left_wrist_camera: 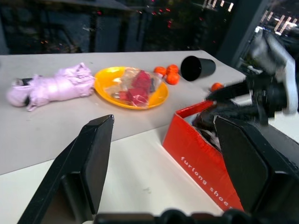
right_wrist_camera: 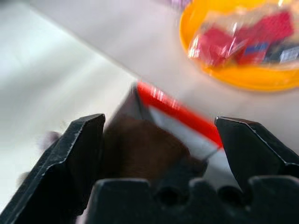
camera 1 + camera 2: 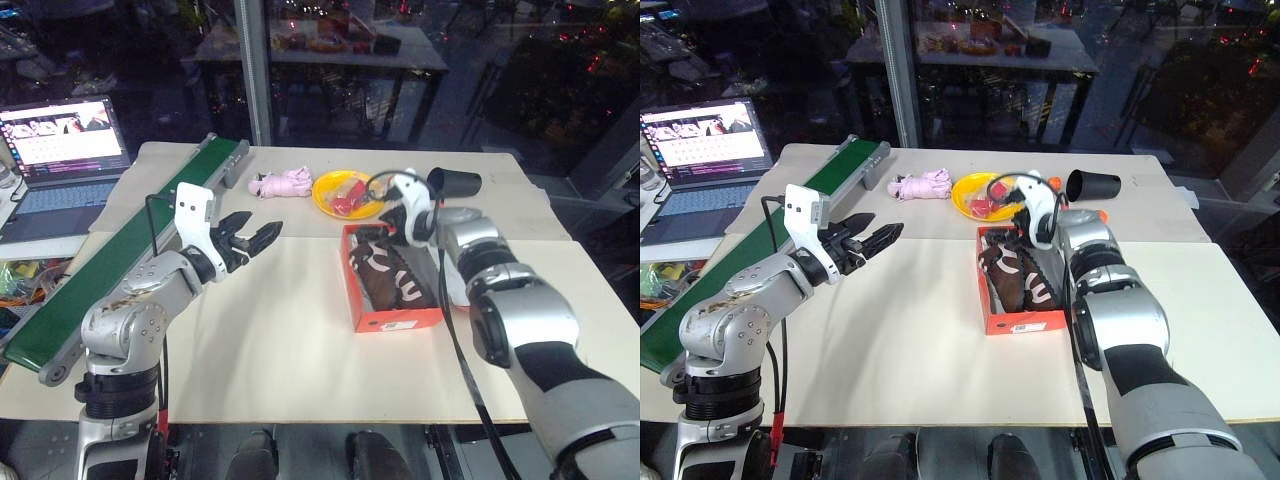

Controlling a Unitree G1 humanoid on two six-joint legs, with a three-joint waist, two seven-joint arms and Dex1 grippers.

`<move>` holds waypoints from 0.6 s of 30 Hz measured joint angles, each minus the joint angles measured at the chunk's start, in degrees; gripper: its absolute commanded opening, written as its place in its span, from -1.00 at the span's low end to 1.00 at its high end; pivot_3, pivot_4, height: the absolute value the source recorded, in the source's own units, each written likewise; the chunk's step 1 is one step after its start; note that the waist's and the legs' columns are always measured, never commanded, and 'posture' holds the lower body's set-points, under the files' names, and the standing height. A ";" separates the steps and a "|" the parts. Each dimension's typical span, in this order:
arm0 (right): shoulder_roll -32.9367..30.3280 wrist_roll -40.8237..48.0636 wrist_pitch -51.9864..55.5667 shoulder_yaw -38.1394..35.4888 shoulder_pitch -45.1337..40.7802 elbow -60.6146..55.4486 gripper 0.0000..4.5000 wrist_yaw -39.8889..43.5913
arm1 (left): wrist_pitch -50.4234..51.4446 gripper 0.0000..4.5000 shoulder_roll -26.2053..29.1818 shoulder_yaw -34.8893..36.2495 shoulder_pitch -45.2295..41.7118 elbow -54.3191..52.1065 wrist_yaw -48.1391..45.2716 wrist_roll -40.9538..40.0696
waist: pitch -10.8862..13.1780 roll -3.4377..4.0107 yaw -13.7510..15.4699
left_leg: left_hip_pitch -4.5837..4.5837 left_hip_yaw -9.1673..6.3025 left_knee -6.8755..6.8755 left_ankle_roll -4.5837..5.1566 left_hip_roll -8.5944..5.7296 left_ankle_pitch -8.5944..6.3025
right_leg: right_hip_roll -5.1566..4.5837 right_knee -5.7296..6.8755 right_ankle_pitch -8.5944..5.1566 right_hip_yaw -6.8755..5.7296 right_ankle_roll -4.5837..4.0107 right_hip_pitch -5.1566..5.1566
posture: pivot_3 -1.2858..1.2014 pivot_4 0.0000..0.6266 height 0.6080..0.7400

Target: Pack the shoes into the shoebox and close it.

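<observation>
With both shoes [image 3: 392,273] lying in the shoebox [image 3: 398,318] on the counter [image 3: 280,350], the right end effector [image 2: 159,140] hangs spread above them (left end effector [image 3: 252,238] spread too), and may snag a lace.

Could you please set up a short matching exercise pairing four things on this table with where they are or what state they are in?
Things:
1. shoes
2. black cup
3. red packet
4. left tool

States:
A. lying on its side
B. in the yellow bowl
C. open and empty
D. inside the shoebox

Pairs: 1-D, 2-A, 3-B, 4-C
</observation>
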 measured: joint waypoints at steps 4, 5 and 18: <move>-2.17 2.12 4.73 -1.73 -1.72 -6.97 0.98 2.17 | -1.13 0.62 -0.34 -1.07 -1.14 1.82 -0.87 0.85 | 0.04 0.06 -0.03 | -0.05 0.00 -0.20 0.00 0.01 -0.01 | 0.02 -0.11 -0.02 -0.01 0.00 -0.07 | 0.03 -0.52 1.00; -2.93 2.38 7.24 -1.79 -1.31 -10.26 0.98 2.80 | -1.40 0.62 -0.54 -1.37 -1.76 2.56 -1.26 0.96 | 0.05 0.07 0.02 | -0.09 0.01 -0.22 -0.01 0.00 -0.02 | 0.01 -0.13 -0.03 -0.01 0.01 -0.09 | 0.03 -0.52 1.00; -13.31 6.72 31.95 5.47 21.27 -52.68 -0.43 11.50 | -3.39 0.62 -1.04 -3.14 -3.35 6.09 -3.58 2.26 | 0.11 0.14 0.20 | -0.14 0.04 0.06 -0.03 -0.01 -0.05 | 0.01 -0.05 -0.04 0.03 0.05 -0.15 | 0.03 -0.52 1.00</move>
